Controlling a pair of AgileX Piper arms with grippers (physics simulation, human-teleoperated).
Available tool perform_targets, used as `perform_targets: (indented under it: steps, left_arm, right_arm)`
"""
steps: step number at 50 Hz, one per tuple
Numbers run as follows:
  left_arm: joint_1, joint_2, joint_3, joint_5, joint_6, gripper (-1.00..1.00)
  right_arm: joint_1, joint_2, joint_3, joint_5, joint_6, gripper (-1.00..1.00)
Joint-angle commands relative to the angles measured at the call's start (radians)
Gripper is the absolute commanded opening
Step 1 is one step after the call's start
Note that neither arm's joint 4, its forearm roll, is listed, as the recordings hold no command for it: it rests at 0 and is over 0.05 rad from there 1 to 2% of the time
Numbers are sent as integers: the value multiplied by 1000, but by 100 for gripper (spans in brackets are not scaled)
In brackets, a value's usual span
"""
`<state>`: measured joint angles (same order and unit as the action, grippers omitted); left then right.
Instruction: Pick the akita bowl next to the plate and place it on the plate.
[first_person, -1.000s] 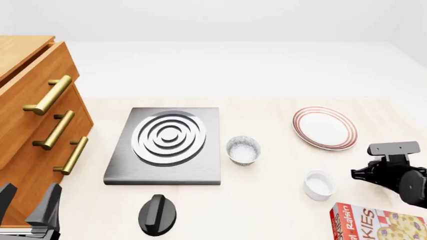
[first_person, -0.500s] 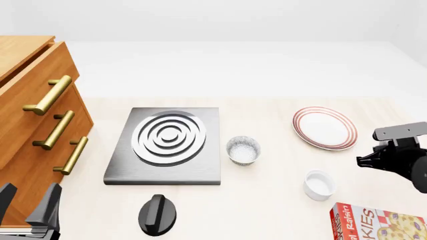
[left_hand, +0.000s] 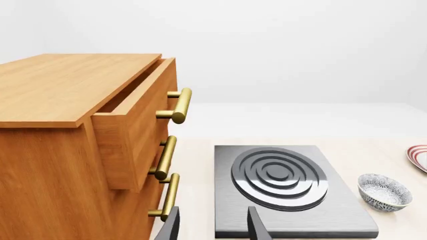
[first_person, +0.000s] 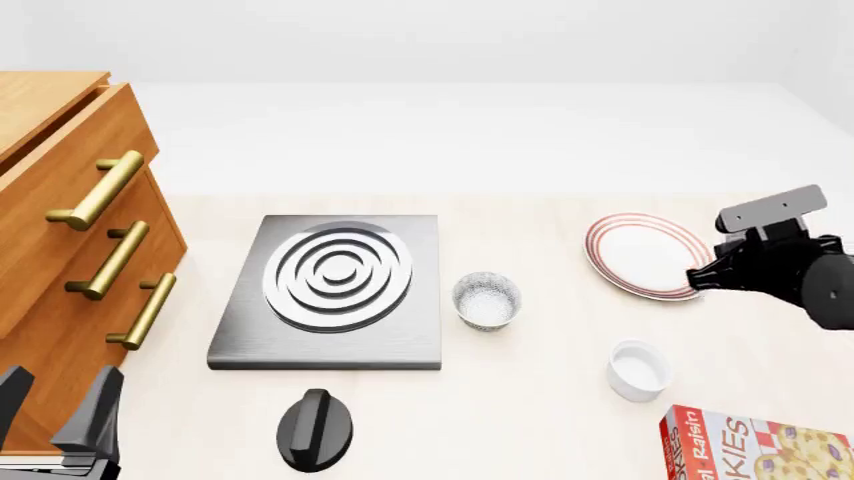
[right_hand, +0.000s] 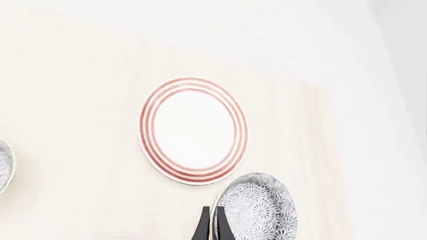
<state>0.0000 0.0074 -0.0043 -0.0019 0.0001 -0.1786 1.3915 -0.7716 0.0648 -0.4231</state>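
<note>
The plate (right_hand: 193, 131) is white with red-pink rings and lies flat on the table; it also shows as plate (first_person: 647, 255). In the right wrist view my right gripper (right_hand: 212, 226) is shut on the rim of an akita bowl (right_hand: 257, 207). That bowl hangs tilted, just off the plate's edge, its speckled outside showing. In the front view the right arm (first_person: 781, 268) sits at the plate's right edge and hides the held bowl. My left gripper (left_hand: 213, 227) stands open and holds nothing, low at the front left beside the cabinet.
A second speckled bowl (first_person: 486, 300) sits right of the stove plate (first_person: 334, 290). A white ramekin (first_person: 637, 370) and a cookie box (first_person: 754, 445) lie at the front right. A black knob (first_person: 315, 430) lies in front of the stove. A wooden drawer cabinet (first_person: 74, 240) fills the left.
The right arm has risen and moved away from me, from beside the ramekin to the plate's right edge. The left arm has not moved.
</note>
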Motion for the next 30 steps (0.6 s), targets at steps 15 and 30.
perform_targets:
  steps: [15,30]
  left_arm:
    - [0,0,0,0,0,100]
    - [0,0,0,0,0,100]
  right_arm:
    - [74,129,-203,27,-17,-100]
    - [109,195,-290,41,-23,-100]
